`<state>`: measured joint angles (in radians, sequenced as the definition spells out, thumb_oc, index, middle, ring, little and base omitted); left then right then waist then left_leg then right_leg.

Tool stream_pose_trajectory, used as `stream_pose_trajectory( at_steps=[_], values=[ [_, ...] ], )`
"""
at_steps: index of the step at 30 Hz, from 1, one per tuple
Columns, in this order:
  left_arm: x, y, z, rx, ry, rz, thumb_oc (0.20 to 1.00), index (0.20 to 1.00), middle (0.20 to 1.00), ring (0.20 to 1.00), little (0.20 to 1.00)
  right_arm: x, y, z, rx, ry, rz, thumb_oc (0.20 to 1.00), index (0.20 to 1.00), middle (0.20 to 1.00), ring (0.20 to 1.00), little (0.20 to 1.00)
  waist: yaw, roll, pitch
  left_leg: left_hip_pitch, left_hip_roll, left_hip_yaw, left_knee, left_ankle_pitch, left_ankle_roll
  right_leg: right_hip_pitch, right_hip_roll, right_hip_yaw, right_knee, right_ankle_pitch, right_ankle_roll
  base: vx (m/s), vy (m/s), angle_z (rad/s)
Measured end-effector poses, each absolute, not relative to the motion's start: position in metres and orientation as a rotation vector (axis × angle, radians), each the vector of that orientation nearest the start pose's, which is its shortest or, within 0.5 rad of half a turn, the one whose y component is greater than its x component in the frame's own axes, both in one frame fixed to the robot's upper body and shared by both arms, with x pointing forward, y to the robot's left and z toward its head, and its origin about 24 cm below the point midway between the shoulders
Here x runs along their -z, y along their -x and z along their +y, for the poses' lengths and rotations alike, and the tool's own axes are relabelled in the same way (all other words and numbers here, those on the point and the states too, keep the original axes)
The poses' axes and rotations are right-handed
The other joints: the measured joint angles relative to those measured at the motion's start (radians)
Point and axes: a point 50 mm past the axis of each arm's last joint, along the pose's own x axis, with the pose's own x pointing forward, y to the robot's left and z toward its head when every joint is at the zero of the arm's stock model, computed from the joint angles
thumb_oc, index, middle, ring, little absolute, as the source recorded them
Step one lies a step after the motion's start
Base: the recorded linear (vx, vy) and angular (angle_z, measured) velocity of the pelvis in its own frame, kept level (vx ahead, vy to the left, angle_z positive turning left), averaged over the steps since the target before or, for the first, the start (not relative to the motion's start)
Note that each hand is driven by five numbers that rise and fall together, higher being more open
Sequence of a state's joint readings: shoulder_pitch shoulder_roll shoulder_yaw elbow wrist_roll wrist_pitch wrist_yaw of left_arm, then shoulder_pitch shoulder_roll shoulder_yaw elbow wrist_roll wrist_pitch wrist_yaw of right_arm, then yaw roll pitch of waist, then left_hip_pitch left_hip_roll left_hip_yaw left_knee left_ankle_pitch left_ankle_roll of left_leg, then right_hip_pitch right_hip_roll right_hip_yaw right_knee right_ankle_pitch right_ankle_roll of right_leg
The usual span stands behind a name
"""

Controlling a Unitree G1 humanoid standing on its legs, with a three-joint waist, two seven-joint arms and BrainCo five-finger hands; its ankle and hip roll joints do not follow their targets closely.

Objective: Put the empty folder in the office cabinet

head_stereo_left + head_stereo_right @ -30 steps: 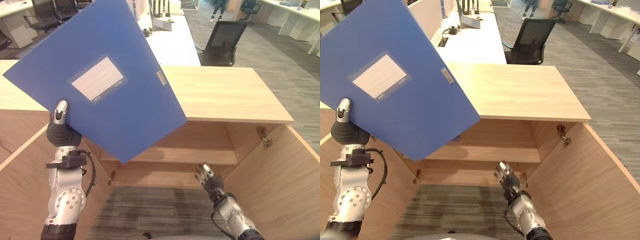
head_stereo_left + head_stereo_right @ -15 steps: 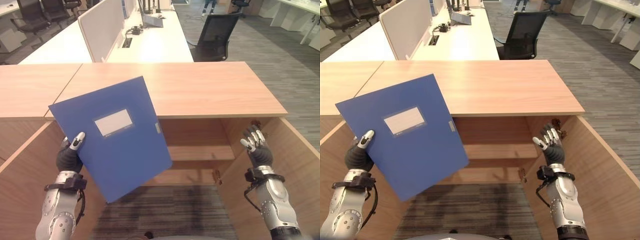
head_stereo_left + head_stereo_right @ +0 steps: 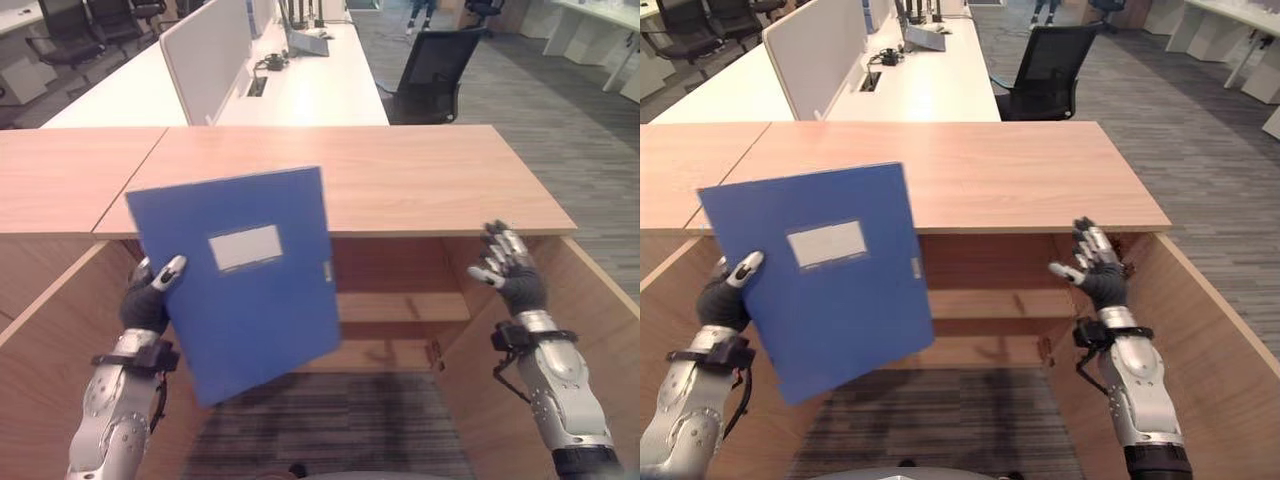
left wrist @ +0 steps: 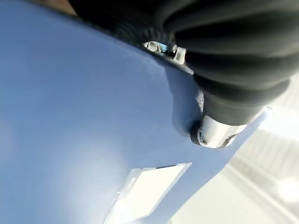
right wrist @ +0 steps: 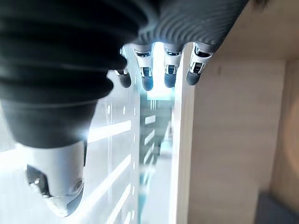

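The fingers of the left hand [image 3: 146,300] are hidden behind the blue folder [image 3: 240,280], while its thumb [image 3: 168,272] lies across the folder's front face near the edge, so the hand pinches the folder between thumb and hidden fingers; the left wrist view shows the same thumb [image 4: 215,133] pressed onto the blue cover beside the white label [image 4: 149,186]. The folder is held up in the air, nearly upright and slightly tilted, its label facing the camera, rising above the thumb and hanging below it, in front of the open office cabinet [image 3: 400,300]. Past the folder, beyond the left hand's thumb, lie the cabinet's wooden top [image 3: 420,175] and, lower down, its inner shelf [image 3: 400,308]. The right hand [image 3: 1095,268] is raised with its fingers [image 3: 1087,240] straight and slightly spread, holding nothing; the right wrist view shows these fingers [image 5: 159,72] in a relaxed row with the thumb apart from them, and the cabinet's wood just past the fingertips. This hand hovers close to the right cabinet door [image 3: 590,330], which stands swung open, just below the front edge of the top; whether the fingertips touch any wood cannot be told. The two hands are well apart, the cabinet opening between them. Beyond the cabinet, far past both sets of fingers, stand a white desk [image 3: 280,85] and a black office chair [image 3: 435,70].
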<state>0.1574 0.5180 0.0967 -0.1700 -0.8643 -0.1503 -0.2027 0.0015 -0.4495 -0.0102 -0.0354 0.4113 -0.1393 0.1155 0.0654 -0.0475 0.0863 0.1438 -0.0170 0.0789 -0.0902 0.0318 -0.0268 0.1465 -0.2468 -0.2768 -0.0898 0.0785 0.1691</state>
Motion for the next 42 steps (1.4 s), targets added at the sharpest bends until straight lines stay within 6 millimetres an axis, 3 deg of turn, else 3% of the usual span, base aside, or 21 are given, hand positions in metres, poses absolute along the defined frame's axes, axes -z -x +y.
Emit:
stream_pose_trajectory(
  at_steps=[1, 8, 13, 19, 25, 36, 37, 38, 39, 40, 42],
  values=[
    [-0.103, -0.229, 0.239, 0.209, 0.267, -0.248, 0.2, 0.2, 0.2, 0.2, 0.2, -0.083, -0.257, -0.201, -0.268, 0.047, -0.15, 1.0, 1.0, 1.0, 1.0, 1.0, 0.0, -0.004, -0.003, 0.001, 0.0, 0.001, 0.0, 0.0, 0.0, 0.0, 0.001, 0.001, 0.0, 0.0, 0.0, 0.0, 0.0, 0.0],
    [-0.106, -0.235, 0.219, 0.307, 0.177, -0.255, 0.2, 0.2, 0.2, 0.2, 0.2, -0.054, -0.261, -0.159, -0.5, 0.062, -0.011, 1.0, 1.0, 1.0, 1.0, 1.0, 0.007, -0.006, -0.004, 0.001, 0.001, 0.0, 0.0, 0.0, 0.0, 0.001, 0.001, 0.0, 0.0, 0.0, 0.0, 0.0, 0.0, 0.0],
    [-0.105, -0.235, 0.215, 0.323, 0.143, -0.247, 0.2, 0.2, 0.2, 0.2, 0.2, -0.055, -0.262, -0.153, -0.523, 0.051, -0.019, 1.0, 1.0, 1.0, 1.0, 1.0, 0.012, -0.007, -0.004, 0.001, 0.001, 0.0, 0.0, 0.0, 0.0, 0.002, 0.001, 0.0, 0.0, 0.0, 0.0, 0.0, 0.0, 0.0],
    [-0.106, -0.24, 0.202, 0.377, 0.124, -0.253, 0.2, 0.2, 0.2, 0.2, 0.2, -0.061, -0.265, -0.131, -0.606, 0.042, -0.045, 1.0, 1.0, 1.0, 1.0, 1.0, 0.014, -0.008, -0.004, 0.001, 0.001, -0.001, 0.0, 0.0, 0.0, 0.002, 0.001, -0.002, 0.0, 0.0, 0.0, 0.0, 0.0, 0.0],
    [-0.108, -0.242, 0.196, 0.397, 0.127, -0.263, 0.2, 0.2, 0.2, 0.2, 0.2, -0.059, -0.264, -0.127, -0.62, -0.001, -0.038, 1.0, 1.0, 1.0, 1.0, 1.0, 0.023, -0.009, -0.003, 0.0, 0.0, -0.001, 0.0, 0.0, 0.0, 0.0, 0.001, -0.002, 0.0, 0.0, 0.0, 0.0, 0.0, 0.0],
    [-0.128, -0.253, 0.188, 0.391, 0.007, -0.366, 0.2, 0.2, 0.2, 0.2, 0.2, -0.051, -0.265, -0.118, -0.649, -0.13, 0.016, 1.0, 1.0, 1.0, 1.0, 1.0, 0.031, -0.021, 0.001, -0.002, 0.0, -0.002, 0.0, 0.0, 0.0, -0.002, 0.001, -0.003, 0.0, 0.0, 0.0, 0.0, 0.0, 0.0],
    [-0.129, -0.254, 0.187, 0.396, -0.003, -0.371, 0.2, 0.2, 0.2, 0.2, 0.2, -0.045, -0.265, -0.116, -0.649, -0.166, 0.041, 0.821, 0.821, 0.821, 0.821, 0.821, 0.03, -0.023, 0.0, -0.002, 0.0, -0.002, 0.0, 0.0, 0.0, -0.002, 0.001, -0.002, 0.0, 0.0, 0.0, 0.0, 0.0, 0.0],
    [-0.131, -0.255, 0.186, 0.402, -0.015, -0.375, 0.2, 0.2, 0.2, 0.2, 0.2, -0.04, -0.264, -0.115, -0.649, -0.195, 0.066, 0.395, 0.395, 0.395, 0.395, 0.395, 0.03, -0.023, 0.0, -0.003, 0.0, -0.002, 0.0, 0.0, 0.0, -0.003, 0.001, -0.002, 0.0, 0.0, 0.0, 0.0, 0.0, 0.0],
    [-0.131, -0.256, 0.184, 0.413, -0.038, -0.374, 0.2, 0.2, 0.2, 0.2, 0.2, -0.034, -0.263, -0.114, -0.651, -0.217, 0.097, 0.256, 0.256, 0.256, 0.256, 0.256, 0.031, -0.023, 0.0, -0.003, 0.0, -0.002, 0.0, 0.0, 0.0, -0.003, 0.001, -0.003, 0.0, 0.0, 0.0, 0.0, 0.0, 0.0],
    [-0.13, -0.255, 0.184, 0.422, -0.042, -0.369, 0.2, 0.2, 0.2, 0.2, 0.2, -0.027, -0.262, -0.114, -0.652, -0.228, 0.125, 0.2, 0.2, 0.2, 0.2, 0.2, 0.03, -0.024, 0.0, -0.003, 0.0, -0.002, 0.0, 0.0, 0.0, -0.003, 0.0, -0.003, 0.0, 0.0, 0.0, 0.0, 0.0, 0.0],
    [-0.126, -0.255, 0.18, 0.444, -0.048, -0.343, 0.2, 0.2, 0.2, 0.2, 0.2, -0.012, -0.259, -0.114, -0.653, -0.252, 0.192, 0.2, 0.2, 0.2, 0.2, 0.2, 0.03, -0.027, -0.001, -0.004, -0.001, -0.002, 0.0, 0.0, 0.0, -0.004, 0.0, -0.002, 0.0, 0.0, 0.0, 0.0, 0.0, 0.0]
  ],
)
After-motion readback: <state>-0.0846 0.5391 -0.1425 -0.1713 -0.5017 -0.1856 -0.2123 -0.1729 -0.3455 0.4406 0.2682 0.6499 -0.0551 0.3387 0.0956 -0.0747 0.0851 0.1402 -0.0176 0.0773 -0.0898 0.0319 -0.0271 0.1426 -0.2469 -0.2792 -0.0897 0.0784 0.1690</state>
